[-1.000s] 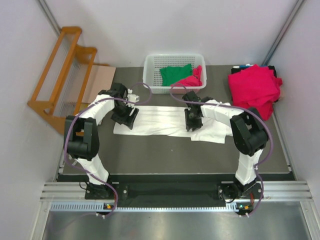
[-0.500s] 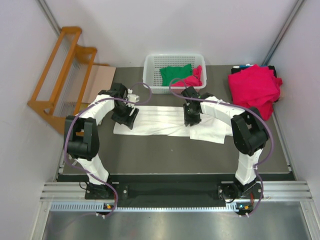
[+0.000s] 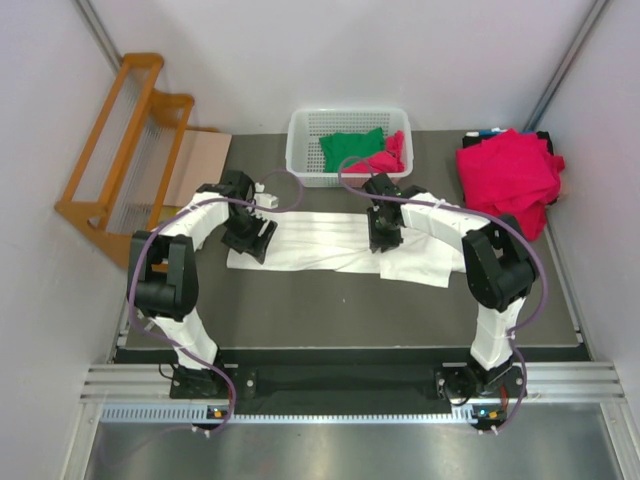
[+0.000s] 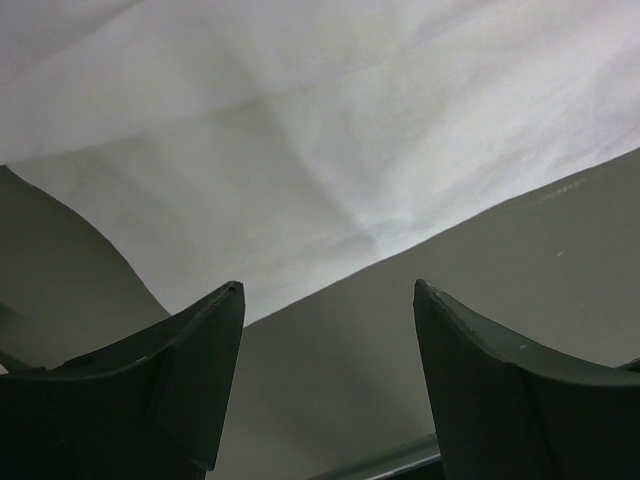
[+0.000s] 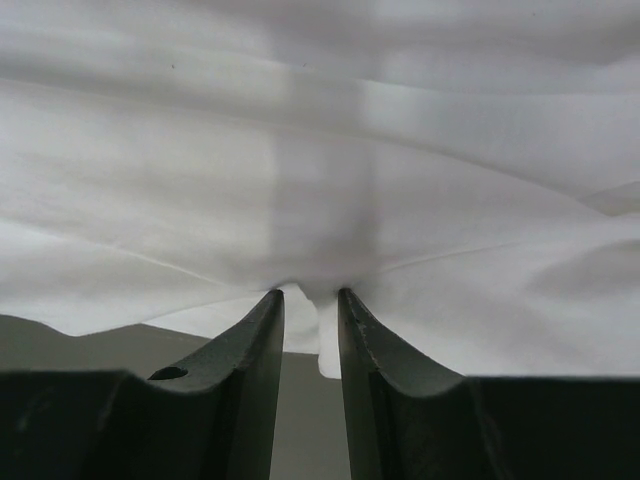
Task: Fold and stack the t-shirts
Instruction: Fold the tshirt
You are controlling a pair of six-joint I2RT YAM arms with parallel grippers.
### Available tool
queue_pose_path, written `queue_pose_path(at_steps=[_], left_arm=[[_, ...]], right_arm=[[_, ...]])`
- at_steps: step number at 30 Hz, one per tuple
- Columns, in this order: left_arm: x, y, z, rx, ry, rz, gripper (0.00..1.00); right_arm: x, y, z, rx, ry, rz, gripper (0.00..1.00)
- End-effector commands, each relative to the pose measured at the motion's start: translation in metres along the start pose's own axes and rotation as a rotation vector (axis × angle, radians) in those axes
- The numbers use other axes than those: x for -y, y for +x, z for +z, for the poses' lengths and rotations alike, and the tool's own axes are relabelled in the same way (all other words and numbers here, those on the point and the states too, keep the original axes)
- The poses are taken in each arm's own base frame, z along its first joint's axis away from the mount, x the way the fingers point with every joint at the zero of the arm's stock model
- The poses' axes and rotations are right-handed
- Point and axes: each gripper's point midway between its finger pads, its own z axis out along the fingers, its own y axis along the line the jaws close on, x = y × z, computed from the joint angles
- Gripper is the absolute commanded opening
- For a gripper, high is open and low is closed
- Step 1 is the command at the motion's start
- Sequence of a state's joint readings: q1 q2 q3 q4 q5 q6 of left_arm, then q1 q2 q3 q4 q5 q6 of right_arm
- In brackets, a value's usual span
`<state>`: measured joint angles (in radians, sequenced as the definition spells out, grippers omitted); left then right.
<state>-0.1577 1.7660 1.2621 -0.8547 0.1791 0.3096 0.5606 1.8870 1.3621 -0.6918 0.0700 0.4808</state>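
The large white t-shirt (image 3: 320, 240) lies flattened in a long band across the middle of the dark table. My left gripper (image 3: 250, 236) is open and empty at the shirt's left end. In the left wrist view its fingers (image 4: 328, 290) hang over bare table just off the white cloth's (image 4: 330, 150) edge. My right gripper (image 3: 384, 234) is part open over the white shirt (image 5: 320, 180), with no cloth pinched between its fingertips (image 5: 311, 292). A green shirt (image 3: 352, 148) and a crimson-pink one (image 3: 386, 158) lie in the basket. A pile of crimson-pink shirts (image 3: 510, 175) sits at the far right.
The white lattice basket (image 3: 298, 135) stands at the back centre of the table. A wooden rack (image 3: 125, 150) and a cardboard sheet (image 3: 195, 165) are at the back left. The table's (image 3: 330, 310) near half lies in front of the shirt.
My right gripper has moved slightly away from the bases. My left gripper has barely moved.
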Motion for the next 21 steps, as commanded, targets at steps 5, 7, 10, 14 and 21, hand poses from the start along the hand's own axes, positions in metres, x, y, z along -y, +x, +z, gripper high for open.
queue_pose_path(at_steps=[5, 7, 10, 14, 21], left_arm=[[0.0, -0.004, 0.001, 0.029, 0.005, 0.015, 0.73], [-0.001, -0.003, 0.001, 0.027, 0.005, 0.013, 0.73], [-0.001, -0.003, 0.001, 0.027, 0.003, 0.014, 0.73], [0.0, -0.004, 0.002, 0.028, 0.008, 0.013, 0.73], [-0.002, -0.004, 0.0, 0.032, -0.002, 0.017, 0.73]], right_arm=[[-0.014, -0.031, -0.034, 0.105, -0.031, -0.009, 0.27], [-0.014, -0.033, -0.036, 0.114, -0.034, -0.006, 0.27], [-0.018, -0.038, -0.045, 0.135, -0.047, -0.005, 0.26], [-0.017, -0.037, -0.043, 0.128, -0.039, -0.01, 0.3], [-0.013, -0.03, -0.032, 0.107, -0.022, -0.016, 0.31]])
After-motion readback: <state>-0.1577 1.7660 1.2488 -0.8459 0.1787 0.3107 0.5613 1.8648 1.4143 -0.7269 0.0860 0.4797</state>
